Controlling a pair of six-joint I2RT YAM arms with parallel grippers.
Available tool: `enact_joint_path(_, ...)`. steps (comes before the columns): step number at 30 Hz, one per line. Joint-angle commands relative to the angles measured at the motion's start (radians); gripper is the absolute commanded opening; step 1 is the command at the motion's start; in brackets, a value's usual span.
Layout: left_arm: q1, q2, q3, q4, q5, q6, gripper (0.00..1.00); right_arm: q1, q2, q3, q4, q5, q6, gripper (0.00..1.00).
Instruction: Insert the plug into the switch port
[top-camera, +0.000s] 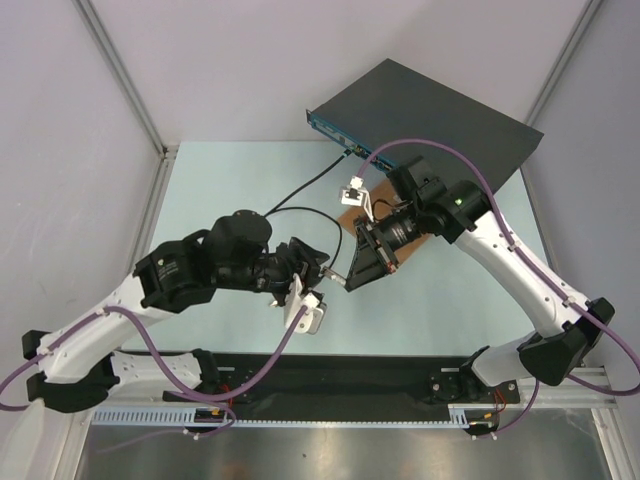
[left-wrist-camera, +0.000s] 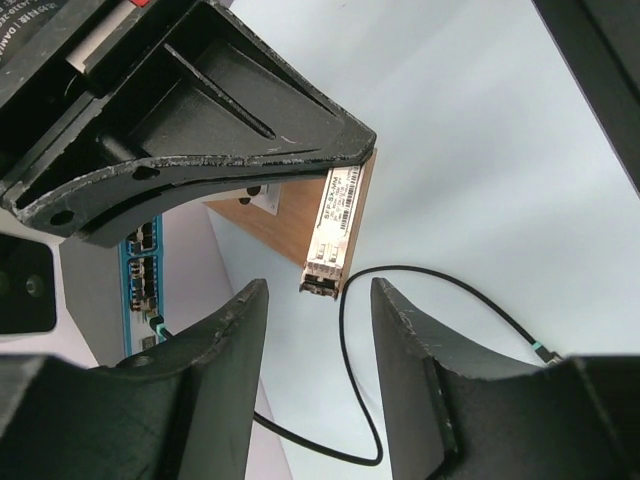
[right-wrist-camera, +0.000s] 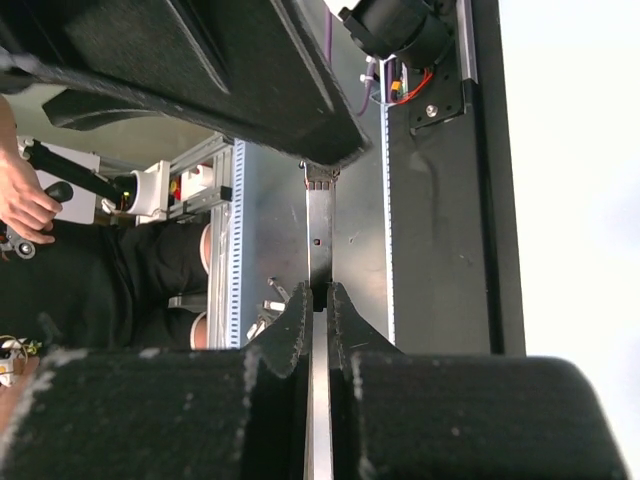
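between the right fingers (right-wrist-camera: 292, 335) sits the plug (right-wrist-camera: 320, 240).

The desk (top-camera: 240, 180) has a pale blue-green top, walled by light panels on the left and at the back. The switch (top-camera: 430, 105) lies flat at its far right corner, set at an angle, with its blue port face turned toward the middle. Just in front of that face lies a brown wooden board (top-camera: 380, 190). A thin black cable (left-wrist-camera: 341, 350) runs from the port face and loops across the bare top. A black rail (top-camera: 350, 375) spans the near edge.
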Motion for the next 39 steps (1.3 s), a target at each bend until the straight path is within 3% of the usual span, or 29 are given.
enact_joint_path(1, -0.008, 0.009, 0.01, -0.001, 0.005, 0.06, 0.5, 0.011, 0.007, -0.001, 0.015, -0.029, 0.012, 0.0)
enact_joint_path(18, -0.011, 0.044, 0.001, 0.002, 0.01, 0.121, 0.34, 0.008, 0.019, -0.002, 0.036, -0.005, 0.044, 0.0)
enact_joint_path(24, -0.011, 0.053, 0.003, -0.027, 0.018, 0.124, 0.18, -0.004, 0.017, -0.001, 0.053, 0.009, 0.072, 0.0)
enact_joint_path(25, -0.012, 0.053, 0.004, -0.034, 0.022, 0.123, 0.1, -0.007, 0.014, -0.002, 0.056, 0.016, 0.077, 0.0)
enact_joint_path(28, -0.012, 0.044, -0.005, -0.034, 0.033, 0.089, 0.0, -0.03, 0.004, 0.007, 0.067, 0.058, 0.093, 0.18)
enact_joint_path(29, -0.012, 0.04, -0.008, -0.031, 0.035, 0.074, 0.0, -0.042, 0.002, 0.013, 0.07, 0.063, 0.096, 0.36)
enact_joint_path(32, -0.012, 0.026, -0.03, 0.02, 0.027, -0.003, 0.0, -0.103, -0.01, 0.047, 0.087, 0.124, 0.112, 0.59)
enact_joint_path(35, -0.012, 0.007, -0.072, 0.105, -0.005, -0.131, 0.0, -0.183, -0.03, 0.082, 0.11, 0.142, 0.127, 0.75)
enact_joint_path(37, -0.011, 0.01, -0.085, 0.152, -0.039, -0.291, 0.0, -0.245, -0.052, 0.102, 0.145, 0.139, 0.173, 0.79)
enact_joint_path(39, -0.011, 0.029, -0.086, 0.219, -0.112, -0.466, 0.0, -0.309, -0.069, 0.13, 0.198, 0.148, 0.219, 0.91)
